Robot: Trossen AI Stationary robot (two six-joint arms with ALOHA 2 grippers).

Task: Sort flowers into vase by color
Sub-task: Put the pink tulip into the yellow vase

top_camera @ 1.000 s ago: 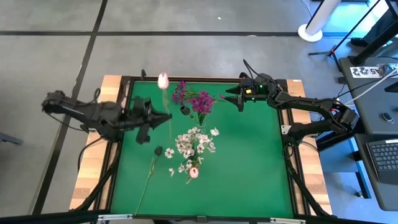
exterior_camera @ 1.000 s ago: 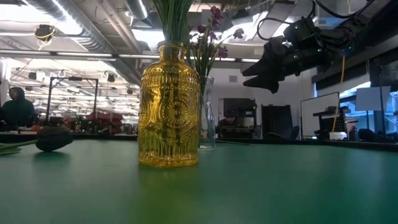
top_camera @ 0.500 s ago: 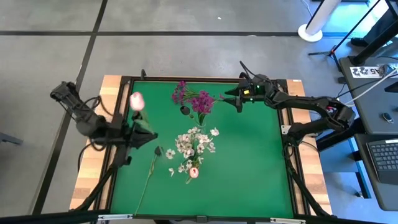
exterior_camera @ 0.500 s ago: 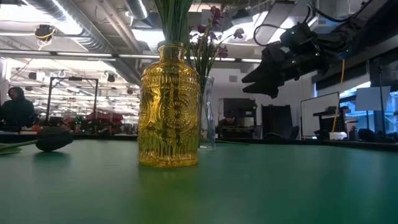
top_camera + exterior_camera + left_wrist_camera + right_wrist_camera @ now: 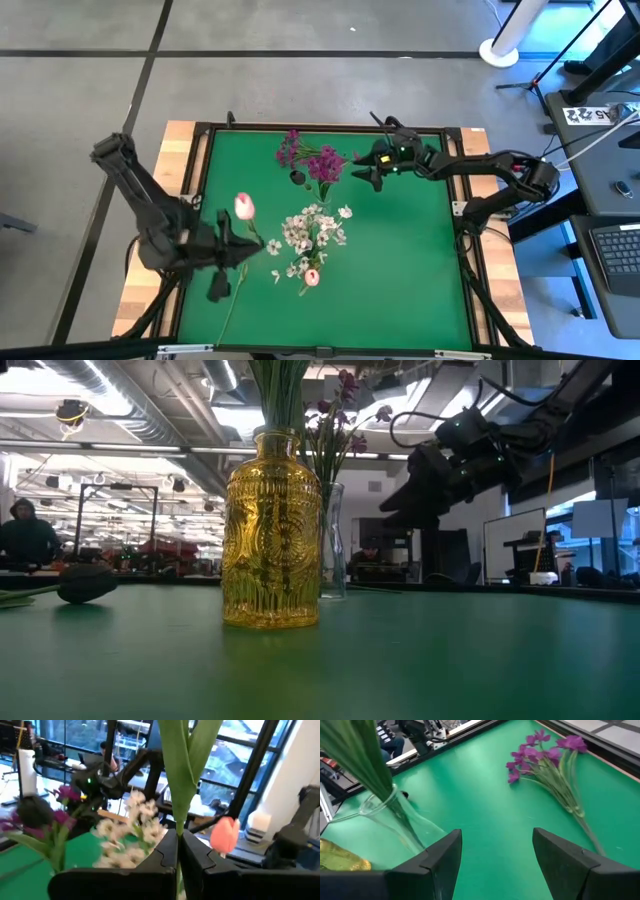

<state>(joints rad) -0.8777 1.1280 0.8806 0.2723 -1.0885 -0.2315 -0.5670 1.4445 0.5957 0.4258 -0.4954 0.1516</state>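
Holding a pink tulip by its green stem, the left gripper sits over the table's left side, fingers pinched tight on the stem, bud up and beyond the tips. Just ahead of this gripper stands the yellow glass vase with white blossom sprays and one pink bud already in it; from above the sprays lie right beside the held tulip. A loose long-stemmed flower lies flat on the green mat under and beside the left gripper, its dark head resting on the mat. Right gripper hangs above the mat at the far side, fingers spread apart, nothing between them. Directly ahead of it lies a loose magenta-purple cluster flat on the mat; off to one side of its fingers, the clear glass vase holds green stems with magenta-purple flowers. Clear vase is near the right gripper, apart from it. A person shows in the room behind.
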